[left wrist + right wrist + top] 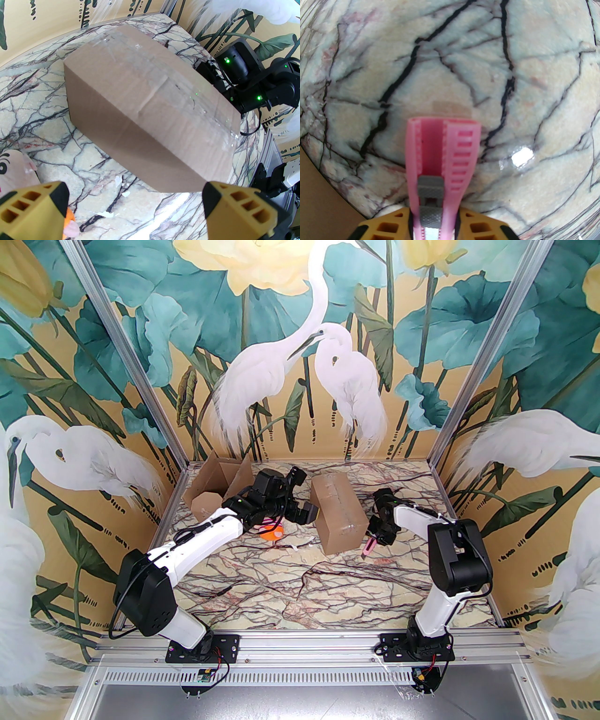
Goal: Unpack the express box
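Yellow fingers [478, 228] of the right gripper [434, 226] stand narrow, pressed on both sides of a pink utility knife [440, 152], its tip pointing at the marble table [534, 82]. The sealed express box [338, 514] lies just left of that gripper, mid-table, long axis running far to near, taped seam on top. Left gripper [307, 515], its 2 fingers spread wide and empty, hangs just left of the box; the blade-carrying right arm looks set to cut.
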`<state>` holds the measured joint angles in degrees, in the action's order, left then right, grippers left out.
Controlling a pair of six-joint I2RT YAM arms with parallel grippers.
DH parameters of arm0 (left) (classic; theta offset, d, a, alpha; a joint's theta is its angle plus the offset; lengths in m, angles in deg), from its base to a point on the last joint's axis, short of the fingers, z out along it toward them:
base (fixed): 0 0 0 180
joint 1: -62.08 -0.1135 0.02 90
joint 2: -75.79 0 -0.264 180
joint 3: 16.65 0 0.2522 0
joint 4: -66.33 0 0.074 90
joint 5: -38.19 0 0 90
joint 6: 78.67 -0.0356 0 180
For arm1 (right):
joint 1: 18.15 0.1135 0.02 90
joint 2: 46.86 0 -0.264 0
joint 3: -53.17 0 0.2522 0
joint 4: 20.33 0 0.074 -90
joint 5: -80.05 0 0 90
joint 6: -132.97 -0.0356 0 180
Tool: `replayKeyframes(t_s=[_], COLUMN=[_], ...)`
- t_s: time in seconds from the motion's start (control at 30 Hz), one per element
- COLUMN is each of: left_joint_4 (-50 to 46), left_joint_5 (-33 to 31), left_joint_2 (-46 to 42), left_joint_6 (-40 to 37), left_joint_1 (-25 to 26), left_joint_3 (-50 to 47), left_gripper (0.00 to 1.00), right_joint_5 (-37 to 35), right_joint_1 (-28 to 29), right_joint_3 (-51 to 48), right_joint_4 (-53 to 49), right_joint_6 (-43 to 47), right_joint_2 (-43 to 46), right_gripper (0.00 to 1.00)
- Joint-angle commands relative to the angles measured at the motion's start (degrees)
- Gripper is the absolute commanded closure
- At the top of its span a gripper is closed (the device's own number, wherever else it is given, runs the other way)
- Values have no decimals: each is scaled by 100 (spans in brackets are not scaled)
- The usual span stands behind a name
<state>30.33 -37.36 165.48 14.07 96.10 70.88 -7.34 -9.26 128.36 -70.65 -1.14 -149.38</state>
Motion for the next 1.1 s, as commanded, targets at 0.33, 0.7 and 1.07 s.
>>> replayKeyframes(t_s=[0.33,0.7,1.07], left_joint_4=[-532,-506,-121], left_joint_5=[647,1205,1692], left_joint_2=[54,1184,2004], left_joint_6=[-173,-396,69], left_joint_1=[328,1155,1370], left_joint_3=[904,2384,2924], left_gripper=[8,11,13], right_joint_5=[-790,139,567], right_joint_1=[-188,-98,278], right_joint_3=[-91,386,562], right_joint_4=[-19,-127,245], right_joint_6=[824,1035,1044], right_joint_2=[2288,3627,3692], right_gripper=[77,77,78])
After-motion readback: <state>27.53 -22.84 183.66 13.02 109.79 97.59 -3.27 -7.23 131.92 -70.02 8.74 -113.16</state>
